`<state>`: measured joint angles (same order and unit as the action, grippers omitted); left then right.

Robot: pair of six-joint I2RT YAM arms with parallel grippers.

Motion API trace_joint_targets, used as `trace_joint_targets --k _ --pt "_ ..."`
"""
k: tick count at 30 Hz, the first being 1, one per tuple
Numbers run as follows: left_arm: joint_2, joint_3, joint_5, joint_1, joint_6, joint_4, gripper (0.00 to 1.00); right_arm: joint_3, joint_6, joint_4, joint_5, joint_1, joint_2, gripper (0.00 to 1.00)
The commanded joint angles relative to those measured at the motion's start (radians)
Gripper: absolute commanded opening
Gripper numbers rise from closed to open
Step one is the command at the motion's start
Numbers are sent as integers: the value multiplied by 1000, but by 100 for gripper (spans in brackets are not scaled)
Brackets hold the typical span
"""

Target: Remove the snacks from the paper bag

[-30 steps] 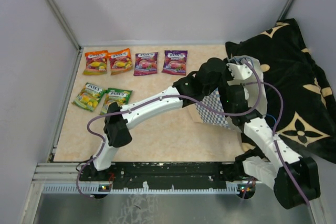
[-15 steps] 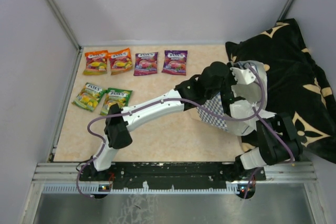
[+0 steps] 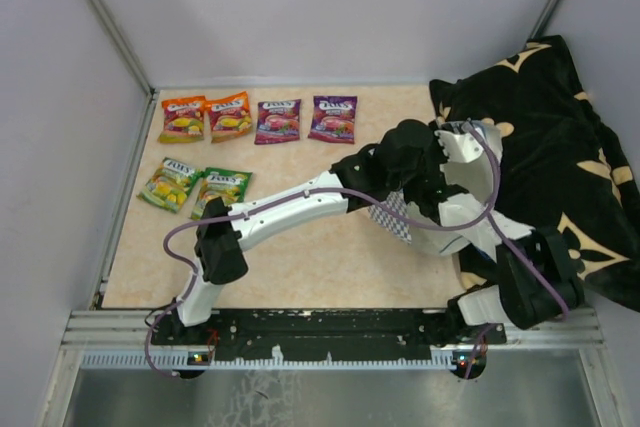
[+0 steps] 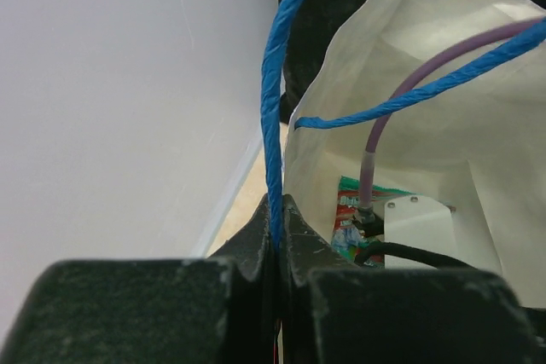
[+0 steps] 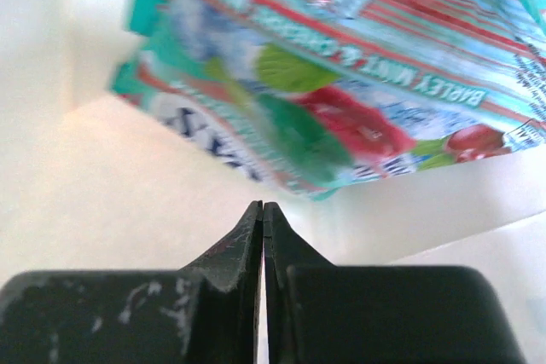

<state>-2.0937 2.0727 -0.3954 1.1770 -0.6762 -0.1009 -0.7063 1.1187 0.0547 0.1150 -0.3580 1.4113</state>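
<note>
The paper bag [image 3: 393, 217] lies at mid-right with its checked side showing. My left gripper [image 4: 279, 202] is shut on the bag's blue cord handle [image 4: 271, 100] and holds the mouth open. My right gripper [image 5: 263, 205] is deep inside the bag with its jaws shut and nothing between them. A teal snack packet [image 5: 341, 66] hangs just beyond its tips; the same teal packet [image 4: 350, 210] shows in the left wrist view beside the right arm's white wrist [image 4: 418, 223]. On the table lie two orange snacks [image 3: 207, 117], two purple snacks [image 3: 305, 119] and two green snacks [image 3: 195, 186].
A black cloth with gold flower marks [image 3: 560, 137] is heaped at the right, right behind the bag. Grey walls close in the table at the left and back. Both arms crowd the bag's mouth [image 3: 460, 147].
My right arm has folded down and pushed its wrist further into the bag. The bag's checked side has shifted slightly. The left arm has kept its hold on the handle.
</note>
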Motion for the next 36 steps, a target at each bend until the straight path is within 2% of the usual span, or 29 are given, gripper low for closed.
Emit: trace_joint_targets --k 1,7,10,13,14,15,17,18,23,28,33,36 --pt "69 -3 1 -18 15 69 0 -43 -98 51 -76 -5 -185 0" --pt "22 65 -63 -69 2 42 0 -82 -203 273 -180 -5 -364 0" --pt "34 50 -65 -95 16 53 0 -64 -222 368 -221 -5 -444 0" --pt "70 -1 -35 -110 29 91 0 -31 -216 380 -229 -2 -475 0" --pt "82 -15 -22 -112 32 100 0 -17 -214 370 -207 4 -467 3" --pt "90 -21 -15 -112 30 105 0 -8 -208 356 -180 10 -454 25" --pt "91 -16 -4 -110 23 103 0 -6 -197 338 -139 17 -416 83" --pt "88 -4 1 -108 18 100 0 -14 -192 341 -125 21 -394 97" --pt "89 10 41 -90 9 95 0 -53 -167 327 -106 33 -241 99" --pt "104 2 126 -62 69 74 0 -120 -149 268 -58 36 -60 99" --pt "103 4 208 -49 127 40 0 -142 -99 145 -40 36 64 99" --pt "107 5 253 -48 160 23 0 -112 -76 13 -5 36 114 99"
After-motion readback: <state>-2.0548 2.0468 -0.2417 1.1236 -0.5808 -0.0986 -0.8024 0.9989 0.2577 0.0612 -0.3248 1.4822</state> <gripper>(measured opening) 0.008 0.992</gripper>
